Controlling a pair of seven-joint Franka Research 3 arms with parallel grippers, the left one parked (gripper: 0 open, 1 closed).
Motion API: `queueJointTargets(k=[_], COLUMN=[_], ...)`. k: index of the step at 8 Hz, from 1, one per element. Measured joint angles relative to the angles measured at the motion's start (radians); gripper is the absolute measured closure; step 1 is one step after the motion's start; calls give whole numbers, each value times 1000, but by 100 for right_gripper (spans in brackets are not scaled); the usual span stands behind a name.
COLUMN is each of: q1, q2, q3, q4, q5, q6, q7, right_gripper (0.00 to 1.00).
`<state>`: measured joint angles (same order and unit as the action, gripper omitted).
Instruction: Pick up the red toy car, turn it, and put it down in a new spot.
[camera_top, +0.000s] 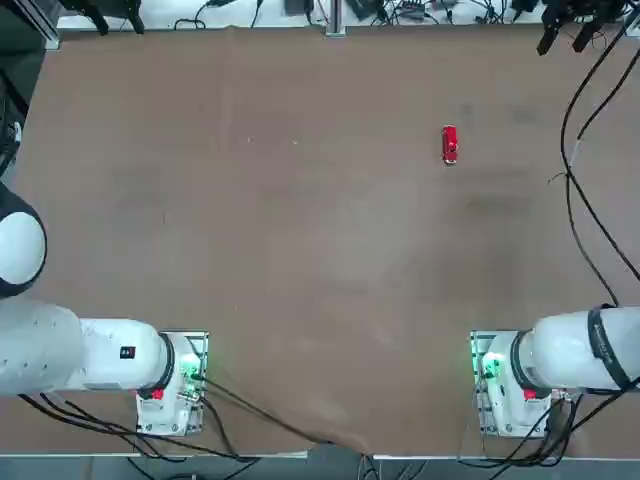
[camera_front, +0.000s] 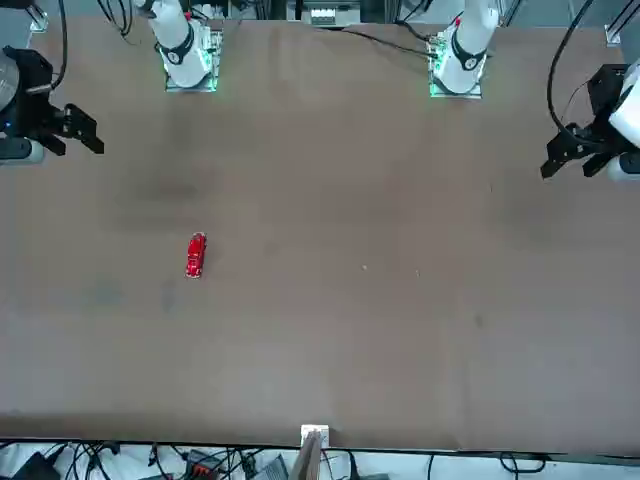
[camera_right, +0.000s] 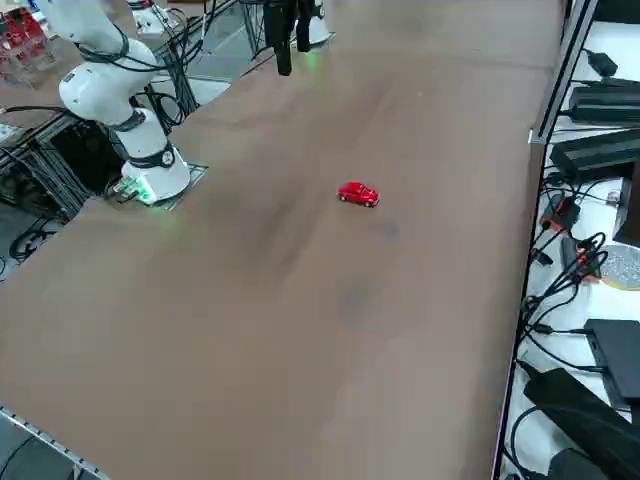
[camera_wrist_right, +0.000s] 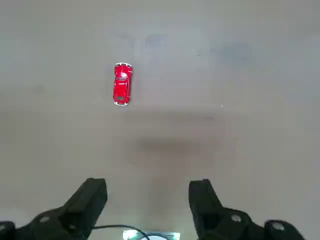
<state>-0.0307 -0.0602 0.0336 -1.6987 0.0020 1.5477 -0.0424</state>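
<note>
The red toy car (camera_top: 449, 145) lies on the brown table, in its far right part, lengthwise along the away-from-robot direction. It also shows in the front view (camera_front: 195, 255), the side view (camera_right: 358, 194) and the wrist view (camera_wrist_right: 122, 84). My right gripper (camera_wrist_right: 147, 184) hangs high above the table, open, with nothing between its fingers. In the top view the gripper (camera_top: 565, 33) sits near the table's far right corner, well apart from the car. From the front the gripper (camera_front: 82, 130) appears at the left edge.
Black cables (camera_top: 585, 200) trail along the table's right side from the right arm's base (camera_top: 505, 385). Power strips and cables (camera_right: 590, 260) lie off the far edge. The parked left arm (camera_top: 60, 350) stays at the near left.
</note>
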Motion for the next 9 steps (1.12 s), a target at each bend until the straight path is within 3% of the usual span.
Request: queueJointTargets(k=[9], q1=[-3], q2=[15], q3=[-9], q4=[13], q5=[-1], q6=[2], q7=[-3], right_gripper=[0])
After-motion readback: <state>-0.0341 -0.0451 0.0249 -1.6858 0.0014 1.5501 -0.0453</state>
